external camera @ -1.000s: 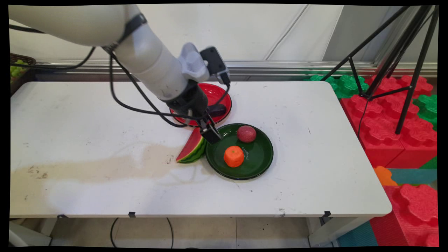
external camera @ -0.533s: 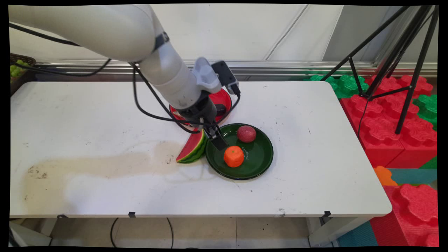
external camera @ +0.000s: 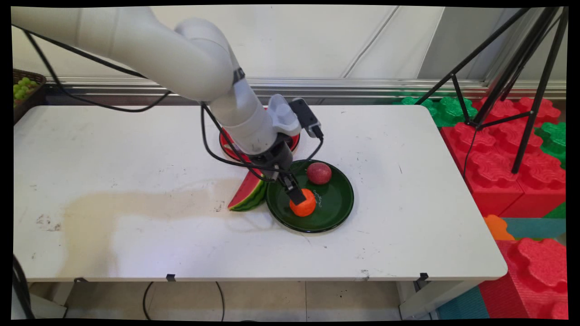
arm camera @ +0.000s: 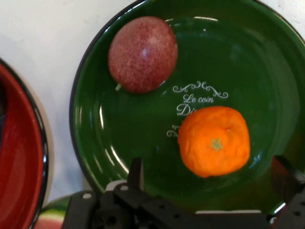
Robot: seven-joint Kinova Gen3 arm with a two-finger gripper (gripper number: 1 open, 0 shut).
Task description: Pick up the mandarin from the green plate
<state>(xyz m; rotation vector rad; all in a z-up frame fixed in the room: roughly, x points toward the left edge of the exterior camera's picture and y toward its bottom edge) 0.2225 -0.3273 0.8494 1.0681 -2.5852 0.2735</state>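
Hand view: gripper open over the orange, nothing held

Hand view has the gripper [arm camera: 209,169] spread wide, one finger [arm camera: 136,172] on either side of the orange [arm camera: 214,141], no contact visible. Orange sits off-centre in that gap, nearer the right-hand finger, which is partly cut off by the frame edge

Main view: gripper [external camera: 297,195] is low, tip right at the orange [external camera: 304,206], on its far-left side. Can't tell from here whether it touches

Orange lies in the near-left part of the green plate [external camera: 337,216], next to the white lettering. Red fruit [external camera: 319,173] is on the same plate, far side, clearly apart from the orange and outside the finger span [arm camera: 142,54]

Watermelon slice [external camera: 247,194] is on the table [external camera: 136,149], touching the green plate's left rim. Red plate [external camera: 295,139] is just beyond, mostly hidden by the arm

Judgement: the plate rim [arm camera: 78,143] is close behind the left-hand finger and the orange is round, so an off-centre squeeze could roll it
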